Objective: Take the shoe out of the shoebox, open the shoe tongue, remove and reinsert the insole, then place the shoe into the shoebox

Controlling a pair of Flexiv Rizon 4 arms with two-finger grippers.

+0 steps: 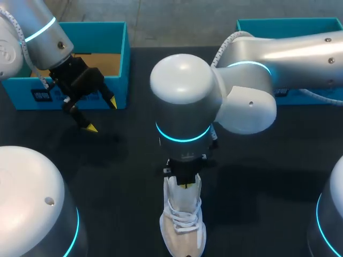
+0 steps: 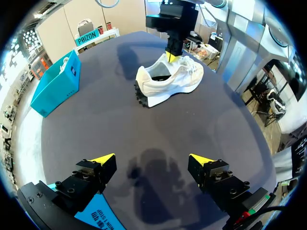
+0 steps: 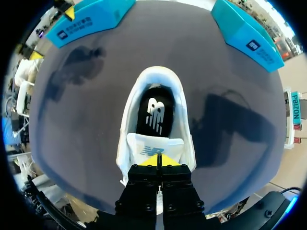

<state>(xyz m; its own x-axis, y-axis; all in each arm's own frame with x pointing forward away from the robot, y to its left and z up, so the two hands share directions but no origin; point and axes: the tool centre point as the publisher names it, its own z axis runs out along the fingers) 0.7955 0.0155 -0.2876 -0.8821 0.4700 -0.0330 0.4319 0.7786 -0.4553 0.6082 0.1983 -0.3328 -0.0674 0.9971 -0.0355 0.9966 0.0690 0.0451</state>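
A white shoe (image 1: pixel 182 227) (image 2: pixel 170 81) stands upright on the black table near its front edge, toe toward me. My right gripper (image 1: pixel 186 184) (image 2: pixel 172 57) (image 3: pixel 158 160) comes down onto it from above, its yellow tips pinched together and shut on the top edge of the white tongue (image 3: pixel 154 145). A black insole (image 3: pixel 154 115) lies inside the shoe. My left gripper (image 1: pixel 102 114) (image 2: pixel 152 159) hangs open and holds nothing, just in front of the left blue shoebox (image 1: pixel 117 64) (image 3: pixel 91 19), well apart from the shoe.
A second blue box (image 1: pixel 289 24) (image 2: pixel 55 86) (image 3: pixel 244 31) stands at the back right, partly hidden by my right arm. The left box shows a brown cardboard floor (image 1: pixel 104 61). Bare black table (image 1: pixel 118 176) lies between the boxes and the shoe.
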